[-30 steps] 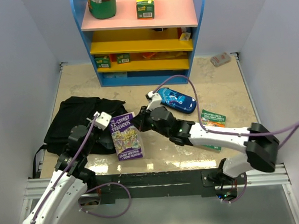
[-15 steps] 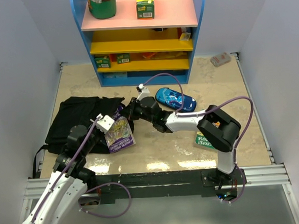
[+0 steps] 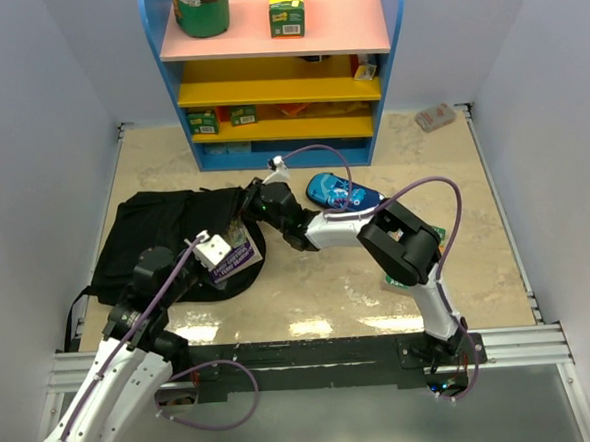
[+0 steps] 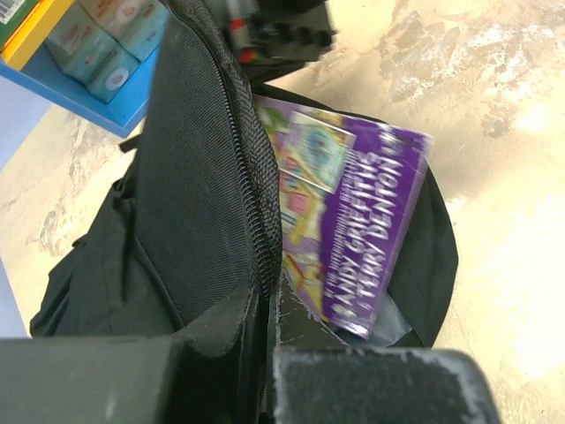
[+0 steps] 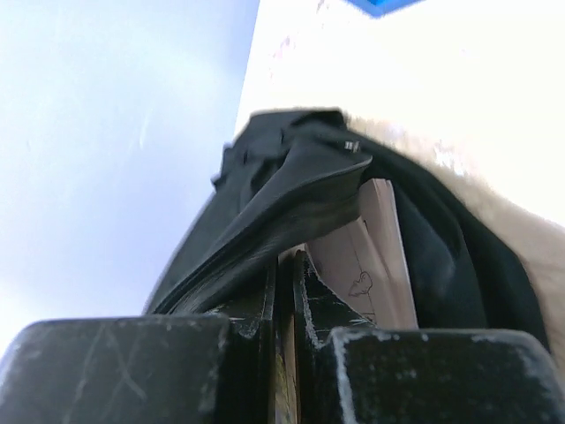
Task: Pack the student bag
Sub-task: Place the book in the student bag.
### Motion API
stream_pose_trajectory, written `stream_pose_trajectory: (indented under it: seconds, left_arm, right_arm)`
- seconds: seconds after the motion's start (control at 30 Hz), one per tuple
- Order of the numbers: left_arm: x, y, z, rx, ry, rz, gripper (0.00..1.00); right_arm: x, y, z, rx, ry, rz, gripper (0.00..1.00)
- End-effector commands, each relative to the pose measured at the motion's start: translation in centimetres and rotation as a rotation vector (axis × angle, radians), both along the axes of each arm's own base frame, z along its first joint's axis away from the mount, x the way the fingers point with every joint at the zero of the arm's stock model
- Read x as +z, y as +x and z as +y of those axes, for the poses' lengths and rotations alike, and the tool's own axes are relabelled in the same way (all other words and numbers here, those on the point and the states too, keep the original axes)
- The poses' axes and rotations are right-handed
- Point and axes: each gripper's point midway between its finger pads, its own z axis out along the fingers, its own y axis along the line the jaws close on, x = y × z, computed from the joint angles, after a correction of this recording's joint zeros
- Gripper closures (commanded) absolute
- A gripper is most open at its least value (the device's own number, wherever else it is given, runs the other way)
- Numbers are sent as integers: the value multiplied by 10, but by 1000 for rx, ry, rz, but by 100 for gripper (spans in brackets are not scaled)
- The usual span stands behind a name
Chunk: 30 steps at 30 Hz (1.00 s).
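Note:
The black student bag [image 3: 156, 235] lies at the left of the table with its mouth facing right. My left gripper [image 3: 214, 254] is shut on the bag's zippered upper edge [image 4: 252, 221] and holds it up; in the left wrist view the gripper [image 4: 267, 305] pinches the fabric. My right gripper [image 3: 251, 208] is shut on a purple book [image 3: 237, 257] that lies partly inside the bag's mouth. In the left wrist view the book [image 4: 362, 221] rests on the bag's lower panel. In the right wrist view my right gripper [image 5: 284, 265] clamps the book's edge, with its pale pages [image 5: 375, 256] under the bag's flap [image 5: 291, 199].
A blue patterned pencil case [image 3: 345, 193] lies just behind the right arm. A green book [image 3: 392, 277] is mostly hidden under the right elbow. A blue shelf unit [image 3: 277, 82] stands at the back. A small packet [image 3: 435, 117] lies at the back right.
My right gripper has carried the purple book to the left, from the open table into the bag's mouth. My left gripper has kept its hold on the bag's edge.

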Motion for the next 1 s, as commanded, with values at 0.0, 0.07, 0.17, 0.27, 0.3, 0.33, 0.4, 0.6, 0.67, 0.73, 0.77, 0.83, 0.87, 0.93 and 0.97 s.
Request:
stream_pose_trajectory:
  seconds: [0.0, 0.07, 0.17, 0.27, 0.3, 0.33, 0.4, 0.6, 0.67, 0.73, 0.77, 0.83, 0.87, 0.93, 0.97]
  left_arm:
    - [54, -8, -11, -80, -77, -159, 100]
    - [53, -8, -11, -84, -69, -158, 100]
    - [50, -6, -13, -87, -66, -151, 100]
    - [49, -5, -14, -87, -75, -144, 100]
    - [48, -5, -14, -86, -76, -138, 100]
    - [49, -4, -13, -80, -76, -142, 100]
    - [49, -4, -13, -79, -70, -146, 100]
    - [49, -3, -8, -63, -53, -161, 100]
    - [47, -3, -7, -59, -49, -159, 100]
    - [48, -2, -6, -54, -47, -163, 100]
    - [48, -2, -6, -51, -47, -165, 100]
    - [50, 0, -5, -44, -46, -170, 100]
    - [50, 0, -5, -42, -45, -167, 100]
    - [51, 0, -5, -43, -48, -167, 100]
    - [51, 1, -5, -41, -47, -166, 100]
  right_arm:
    - [66, 35, 8, -152, 230, -27, 100]
    - [61, 37, 8, -205, 211, -2, 100]
    - [52, 32, -1, -294, 165, 22, 100]
    - [45, 26, -9, -342, 127, 39, 100]
    - [44, 25, -8, -331, 113, 42, 100]
    - [37, 24, -3, -312, 50, 41, 100]
    - [27, 17, 9, -227, -42, 66, 100]
    - [-19, -14, -23, -134, -279, 81, 14]
    - [-10, -23, -35, -113, -313, 62, 12]
    - [-23, -38, -49, -83, -356, 70, 17]
    - [-10, -41, -55, -82, -336, 51, 20]
    - [-25, -55, -66, -58, -340, 60, 31]
    - [-26, -61, -67, -35, -328, 63, 36]
    - [-30, -70, -67, 3, -308, 62, 52]
    - [-29, -77, -62, 54, -289, 63, 54]
